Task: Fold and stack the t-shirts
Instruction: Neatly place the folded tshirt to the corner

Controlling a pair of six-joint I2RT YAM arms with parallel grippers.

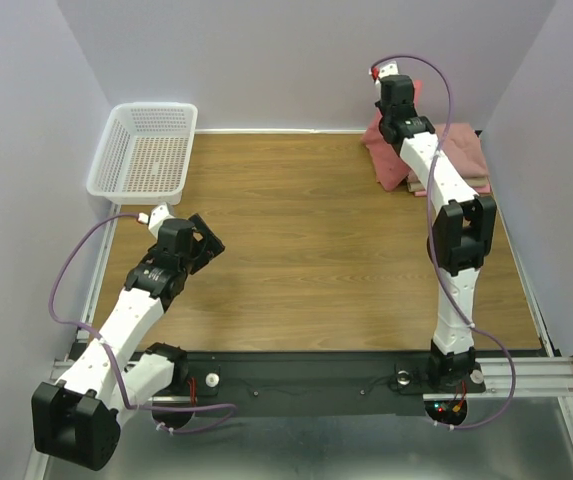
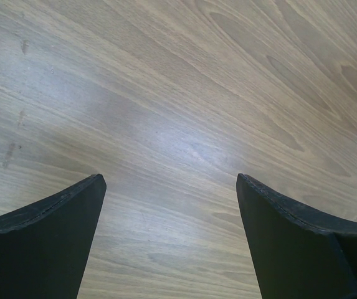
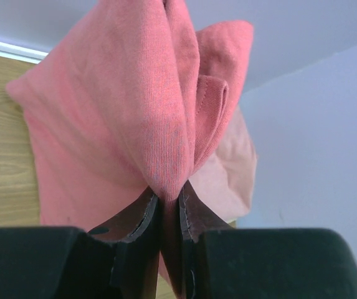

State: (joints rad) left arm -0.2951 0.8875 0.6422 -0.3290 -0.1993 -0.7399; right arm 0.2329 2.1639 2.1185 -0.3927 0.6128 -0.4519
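Note:
My right gripper (image 3: 170, 194) is shut on a bunch of the coral-red t-shirt (image 3: 122, 118), which hangs bunched from the jaws at the far right corner of the table. In the top view that shirt (image 1: 386, 155) droops beside the right arm, over a pile of paler pink and beige t-shirts (image 1: 463, 152). A paler pink t-shirt (image 3: 231, 177) shows behind the red one. My left gripper (image 2: 171, 180) is open and empty, fingers wide apart over bare wood; in the top view it (image 1: 204, 243) is at the left of the table.
A white plastic lattice basket (image 1: 146, 150) stands at the far left corner. The wooden table (image 1: 296, 240) is walled by pale panels at the back and on both sides. A metal rail runs along the near edge.

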